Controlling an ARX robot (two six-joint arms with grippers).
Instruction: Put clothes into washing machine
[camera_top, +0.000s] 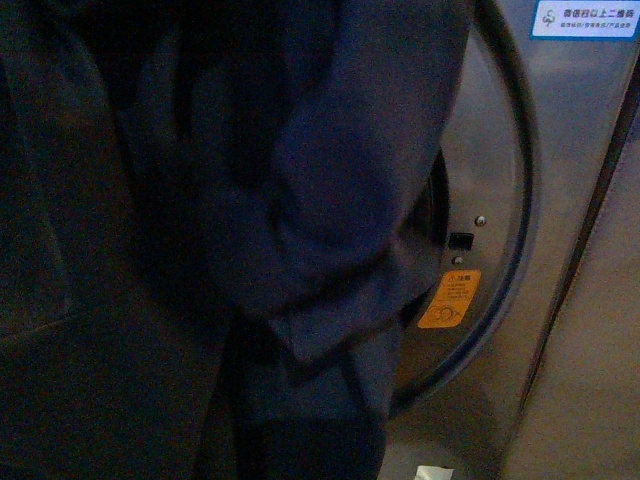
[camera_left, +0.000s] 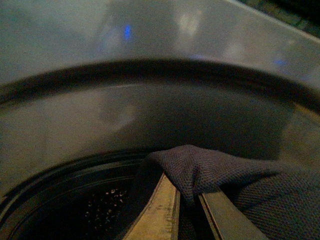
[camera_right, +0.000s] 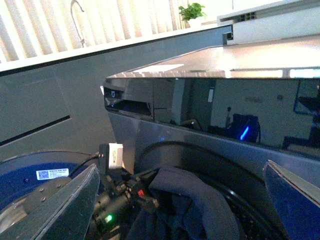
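Clothes (camera_top: 250, 200) up close, pinched by left tool (camera_left: 187, 192)

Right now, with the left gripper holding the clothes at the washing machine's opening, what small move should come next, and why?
Probably push the left gripper a little deeper into the drum before opening. It is shut on a fold of the clothes just at the black gasket, and the front view shows most of the fabric hanging outside.

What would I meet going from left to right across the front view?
clothes → orange sticker → rim of the round opening → blue-and-white label
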